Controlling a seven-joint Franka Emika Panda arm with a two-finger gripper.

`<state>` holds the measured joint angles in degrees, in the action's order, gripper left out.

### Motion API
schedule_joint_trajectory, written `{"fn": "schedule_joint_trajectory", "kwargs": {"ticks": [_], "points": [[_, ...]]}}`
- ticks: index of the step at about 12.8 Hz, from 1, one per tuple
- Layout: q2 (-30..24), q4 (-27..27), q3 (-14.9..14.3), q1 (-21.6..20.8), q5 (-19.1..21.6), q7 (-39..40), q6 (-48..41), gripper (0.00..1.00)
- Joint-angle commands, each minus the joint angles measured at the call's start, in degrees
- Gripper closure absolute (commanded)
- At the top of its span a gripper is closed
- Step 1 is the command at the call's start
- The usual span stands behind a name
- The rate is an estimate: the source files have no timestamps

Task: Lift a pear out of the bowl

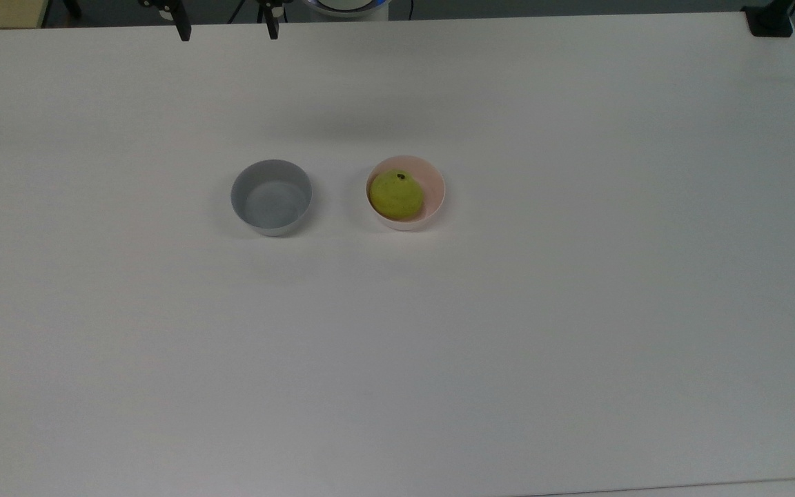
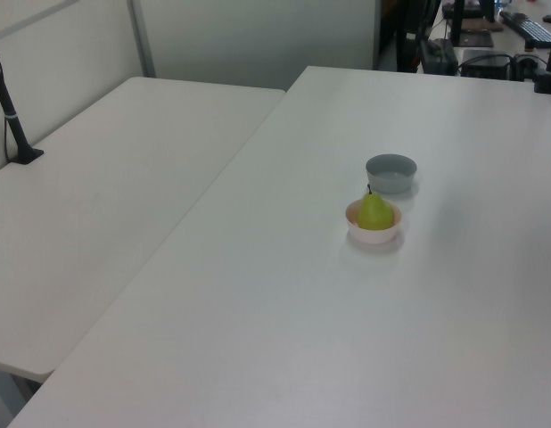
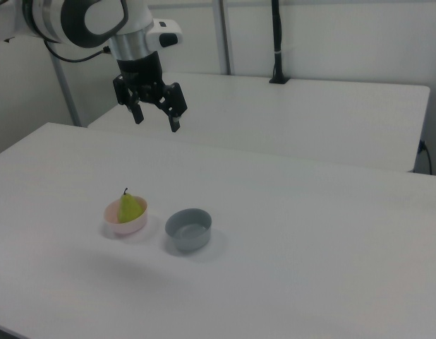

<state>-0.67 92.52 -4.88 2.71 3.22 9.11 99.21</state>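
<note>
We count two bowls on the table (image 1: 577, 310): one pale pink bowl (image 1: 435, 186) and one grey bowl (image 1: 271, 197). We count one pear (image 1: 396, 195), inside the pink bowl. One gripper (image 3: 156, 119) is recorded. Second table (image 2: 106, 205): one.

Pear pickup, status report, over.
Gripper open, high above the table, empty. Pear upright in the pink bowl, stem up. Grey bowl beside it, apart. Nothing over the pear.

grey bowl (image 1: 271, 197) upright, prob. empty | on white table (image 1: 508, 331)
</note>
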Motion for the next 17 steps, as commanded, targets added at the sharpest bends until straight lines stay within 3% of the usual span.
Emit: {"fn": "schedule_joint_trajectory", "kwargs": {"ticks": [1,5,6,7,11,14,17], "points": [[-0.91,1.61,-0.13,-0.16,0.82,0.99,0.54,0.00],[-0.83,1.96,-0.13,-0.60,0.38,19.67,-2.00,0.00],[-0.74,2.05,-0.13,-1.99,0.38,21.11,-2.44,0.00],[-0.74,3.18,-0.39,-5.05,-0.84,20.95,-2.79,0.00],[-0.83,7.31,-0.57,-9.64,-1.55,15.26,-0.96,0.00],[-0.39,12.84,-0.40,-13.15,-1.11,3.93,6.75,0.00],[2.24,15.41,-0.13,-14.22,-1.11,1.45,11.26,0.00]]}}
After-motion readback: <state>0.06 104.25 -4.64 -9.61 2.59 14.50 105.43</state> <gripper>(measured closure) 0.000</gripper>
